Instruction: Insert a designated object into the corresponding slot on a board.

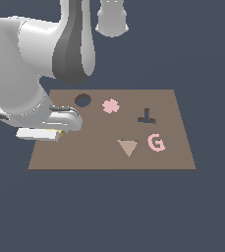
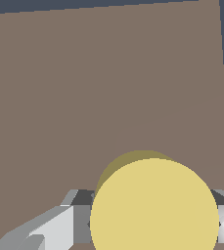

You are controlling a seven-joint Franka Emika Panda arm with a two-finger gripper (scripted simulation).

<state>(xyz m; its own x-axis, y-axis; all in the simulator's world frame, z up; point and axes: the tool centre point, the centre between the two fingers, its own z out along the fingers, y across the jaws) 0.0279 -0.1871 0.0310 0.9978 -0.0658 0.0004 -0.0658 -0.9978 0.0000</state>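
- Claw [image 1: 55, 134] low over the board's near corner on the exterior view's left, clamped on the yellow disc [image 2: 154, 205]; finger metal visible on both sides of the disc in the wrist view, disc sitting between them.
- Disc right at the claw, covering the fingertips; only a yellow sliver [image 1: 60, 133] peeking from under the hand in the exterior view.
- Board [image 1: 94, 155] directly below the claw; plain brown surface ahead of it in the wrist view, no hole in sight there.
- Slot [image 1: 83, 100], dark round hole, beyond the claw toward the board's far edge and slightly to the exterior view's right; near, not under.
- Further out from the claw: pink flower [image 1: 111, 106], tan triangle [image 1: 127, 147], T cutout [image 1: 146, 117], pink G [image 1: 156, 142] farthest.
- Step in hand, as judged: carry disc to slot. Keep grip firm, lift clear of the board before travelling, centre disc over hole, keep it flat, lower straight, release only when seated.
- Risk: edge catching on rim if off-centre or tilted.
- Exterior view only: slot position, other shapes, arm pose.
- Wrist view only: the grip on the disc and most of the disc's round face.
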